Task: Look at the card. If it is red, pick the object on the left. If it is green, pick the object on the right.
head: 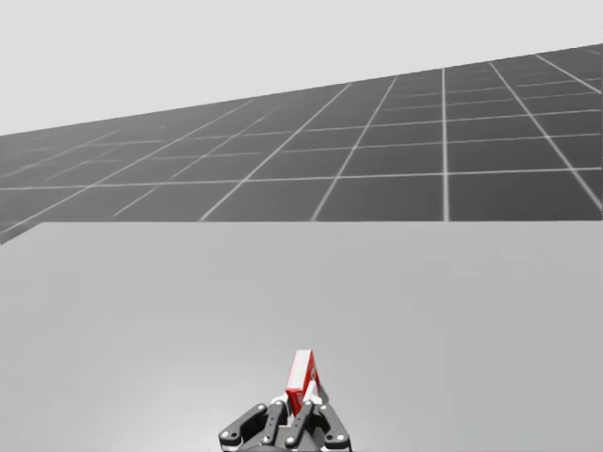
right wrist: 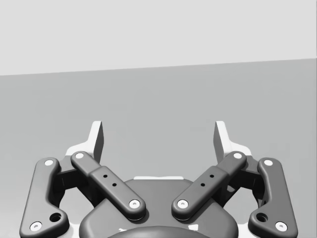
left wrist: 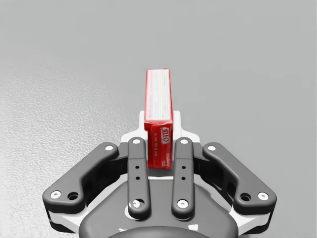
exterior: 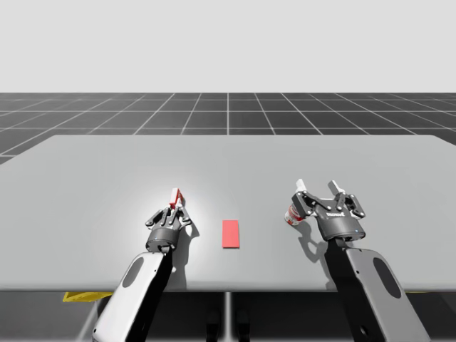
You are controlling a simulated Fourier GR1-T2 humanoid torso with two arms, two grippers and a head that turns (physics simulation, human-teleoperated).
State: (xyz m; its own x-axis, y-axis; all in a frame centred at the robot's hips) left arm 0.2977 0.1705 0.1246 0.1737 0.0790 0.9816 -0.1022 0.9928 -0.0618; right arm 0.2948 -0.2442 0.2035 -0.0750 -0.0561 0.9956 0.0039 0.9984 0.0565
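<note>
A red card [exterior: 231, 233] lies flat on the grey table [exterior: 228, 164] between my arms. My left gripper [exterior: 175, 209] is shut on a narrow red box [exterior: 178, 197], which stands upright between its fingers [left wrist: 137, 163]; the red box [left wrist: 158, 119] reaches past the fingertips and also shows in the head view [head: 301, 375] above the gripper [head: 300, 407]. My right gripper [exterior: 318, 193] is open, nothing between its fingers [right wrist: 96, 141]. A small red and white can [exterior: 293, 214] stands just left of and partly behind the right gripper.
The grey table stretches wide and bare behind both grippers. Its front edge runs just below the arms, and a yellow strip [exterior: 85, 296] shows under the edge at the left.
</note>
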